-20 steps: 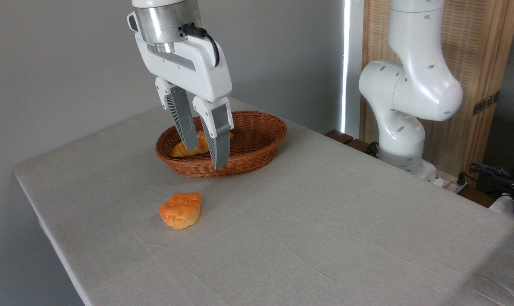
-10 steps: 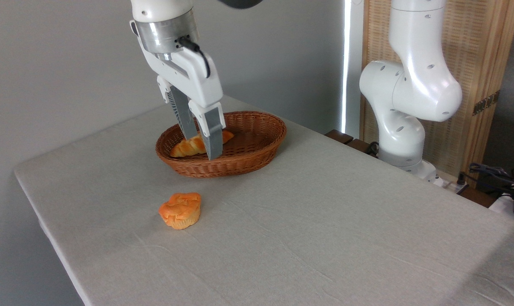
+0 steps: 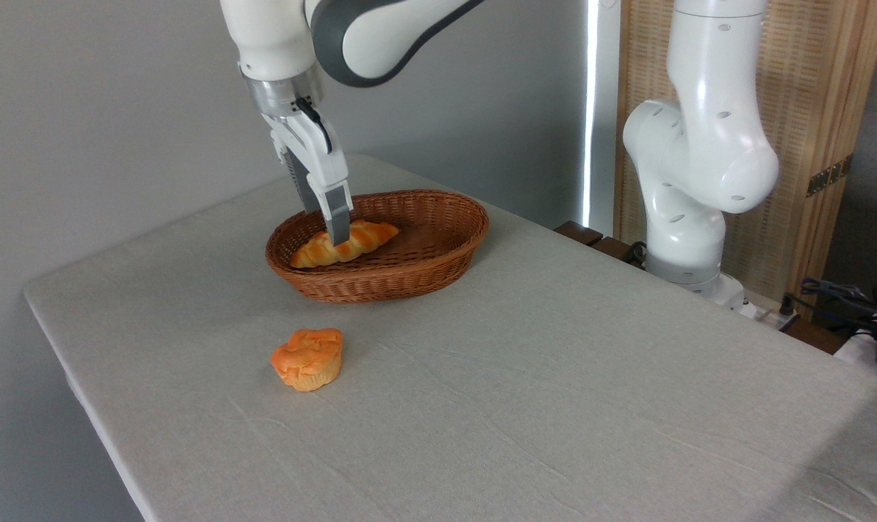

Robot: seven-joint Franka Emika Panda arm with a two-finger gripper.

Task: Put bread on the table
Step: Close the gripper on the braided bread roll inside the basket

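Bread (image 3: 345, 244) lies inside the basket (image 3: 438, 272), toward its 9 o'clock side, so nothing of the task is done yet. Coming down from 12 o'clock, the gripper (image 3: 336, 230) has its fingers at the loaf's middle; they are spread, not yet pinching it. A muffin (image 3: 308, 358) sits apart on the table (image 3: 554, 406), at the basket's 7 o'clock. Left to do, as I judge: grip, lift clear of the rim, and set the loaf on the cloth.
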